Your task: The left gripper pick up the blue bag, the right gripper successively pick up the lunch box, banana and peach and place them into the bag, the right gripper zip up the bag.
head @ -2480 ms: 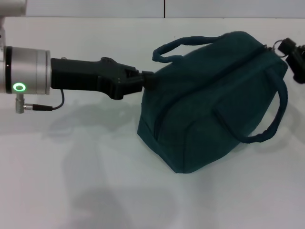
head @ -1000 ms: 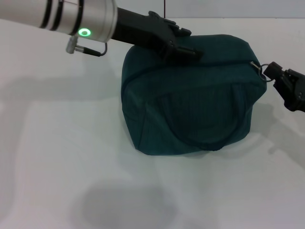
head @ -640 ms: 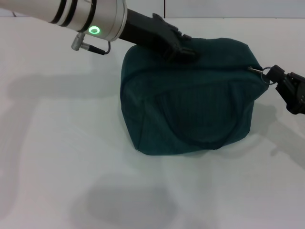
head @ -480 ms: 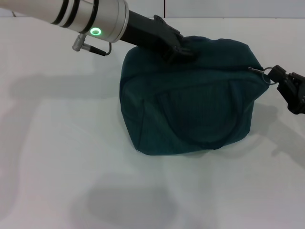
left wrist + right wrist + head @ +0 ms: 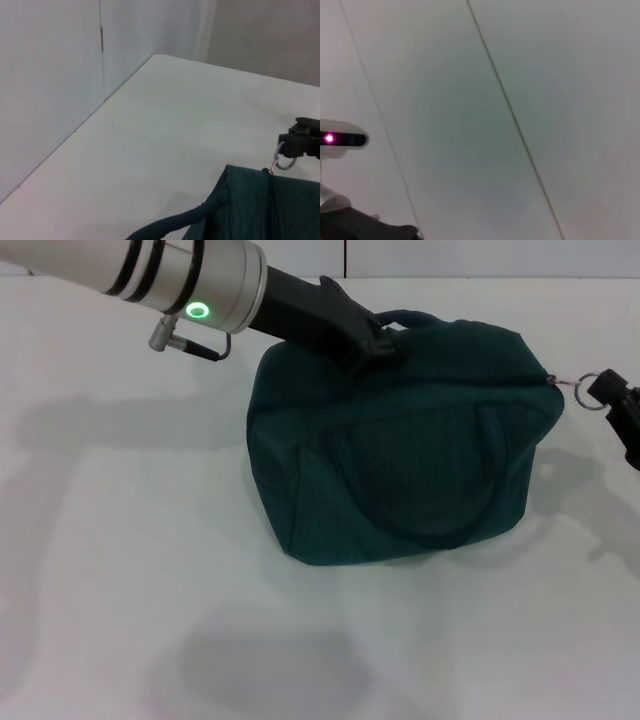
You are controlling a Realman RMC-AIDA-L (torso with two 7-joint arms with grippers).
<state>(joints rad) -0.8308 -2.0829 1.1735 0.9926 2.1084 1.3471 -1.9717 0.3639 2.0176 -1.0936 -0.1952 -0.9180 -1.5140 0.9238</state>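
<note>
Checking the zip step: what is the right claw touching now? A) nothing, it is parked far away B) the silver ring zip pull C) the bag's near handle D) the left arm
B: the right claw sits at the silver ring zip pull on the end of the blue bag, seen also in the left wrist view.

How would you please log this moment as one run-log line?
left gripper: on top of closed dark teal fabric bag | right gripper: at silver zip ring | bag on white table

Zipped teal blue bag (image 5: 400, 450), slumped on its base
</note>
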